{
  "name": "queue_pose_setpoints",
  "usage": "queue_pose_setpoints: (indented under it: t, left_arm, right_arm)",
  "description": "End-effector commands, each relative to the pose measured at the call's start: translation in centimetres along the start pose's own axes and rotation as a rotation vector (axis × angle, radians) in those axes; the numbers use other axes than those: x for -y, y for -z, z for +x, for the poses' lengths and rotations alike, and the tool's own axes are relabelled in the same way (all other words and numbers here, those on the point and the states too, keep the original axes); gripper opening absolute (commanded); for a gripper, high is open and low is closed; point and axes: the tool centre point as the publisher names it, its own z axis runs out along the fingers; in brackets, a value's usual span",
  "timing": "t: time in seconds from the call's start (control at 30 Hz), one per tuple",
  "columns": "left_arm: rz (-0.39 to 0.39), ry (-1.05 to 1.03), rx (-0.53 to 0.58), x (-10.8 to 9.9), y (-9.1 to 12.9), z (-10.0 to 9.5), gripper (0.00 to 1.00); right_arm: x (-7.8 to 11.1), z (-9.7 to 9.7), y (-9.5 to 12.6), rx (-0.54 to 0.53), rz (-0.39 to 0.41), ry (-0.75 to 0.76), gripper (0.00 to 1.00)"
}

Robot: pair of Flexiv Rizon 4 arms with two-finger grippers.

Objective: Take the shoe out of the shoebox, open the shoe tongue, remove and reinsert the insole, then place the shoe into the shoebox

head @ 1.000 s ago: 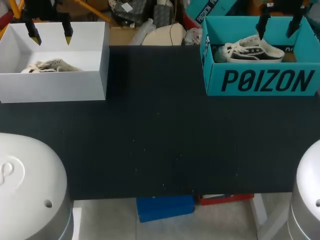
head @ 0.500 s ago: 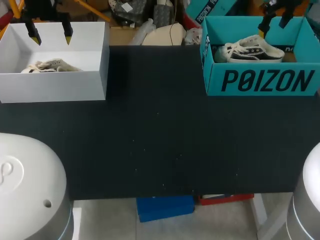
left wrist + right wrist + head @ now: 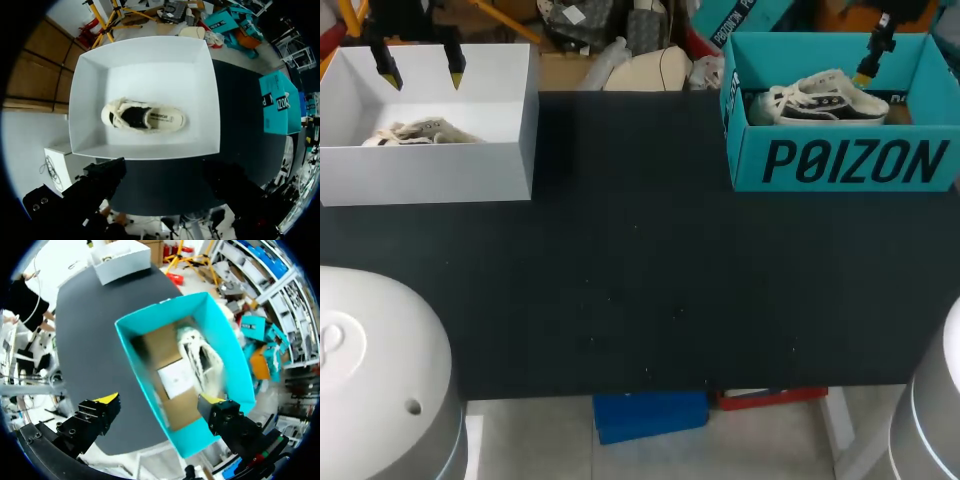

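Observation:
A teal shoebox (image 3: 840, 160) stands at the table's back right and holds a black-and-white sneaker (image 3: 820, 100). My right gripper (image 3: 870, 62) hangs over the box's back right part, with one yellow tip showing in the head view. In the right wrist view the gripper (image 3: 159, 400) is open above the teal shoebox (image 3: 235, 365), and the sneaker (image 3: 202, 357) is blurred. A white box (image 3: 430, 170) at the back left holds a cream shoe (image 3: 415, 132). My left gripper (image 3: 421, 72) hovers open over it. The left wrist view looks straight down on the cream shoe (image 3: 145, 116).
The black table top (image 3: 640, 280) stretches between the two boxes and to the front edge. My robot's white housings (image 3: 370, 370) sit at the near corners. In the right wrist view the white box (image 3: 120, 260) lies far ahead across the table.
My right gripper has turned about its wrist over the teal shoebox; two tips showed before, one now. The left arm has kept still.

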Motion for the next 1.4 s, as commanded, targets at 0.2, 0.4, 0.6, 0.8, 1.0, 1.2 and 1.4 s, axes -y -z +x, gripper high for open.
queue_pose_setpoints:
  t: [0.2, 0.4, 0.6, 0.8, 1.0, 1.2, 1.4]
  left_arm:
    - [-0.001, 0.002, 0.003, 0.0, 0.0, 0.0, 1.00]
    - [-0.001, 0.002, 0.003, 0.0, 0.0, 0.0, 1.00]
    - [-0.001, 0.002, 0.003, 0.0, 0.0, 0.0, 1.00]
    - [-0.001, 0.002, 0.003, 0.0, 0.0, 0.0, 1.00]
    - [-0.001, 0.002, 0.003, 0.0, 0.0, 0.0, 1.00]
    - [-0.001, 0.002, 0.003, 0.0, 0.0, 0.0, 1.00]
    - [-0.001, 0.002, 0.003, 0.0, 0.0, 0.0, 1.00]
  right_arm:
    - [-2.2, -4.5, -5.1, -0.102, 0.219, 0.621, 0.65]
    - [-1.9, -5.9, -8.0, -0.120, 0.239, 0.616, 0.43]
    - [-1.8, -7.2, -11.2, -0.124, 0.251, 0.610, 0.41]
    - [-1.0, -9.1, -12.9, -0.106, 0.280, 0.560, 0.41]
    - [-0.8, -10.5, -13.9, -0.092, 0.279, 0.487, 0.40]
    - [-0.9, -11.2, -15.3, -0.073, 0.269, 0.440, 0.37]
    - [-1.3, -11.3, -16.7, -0.078, 0.247, 0.413, 0.31]
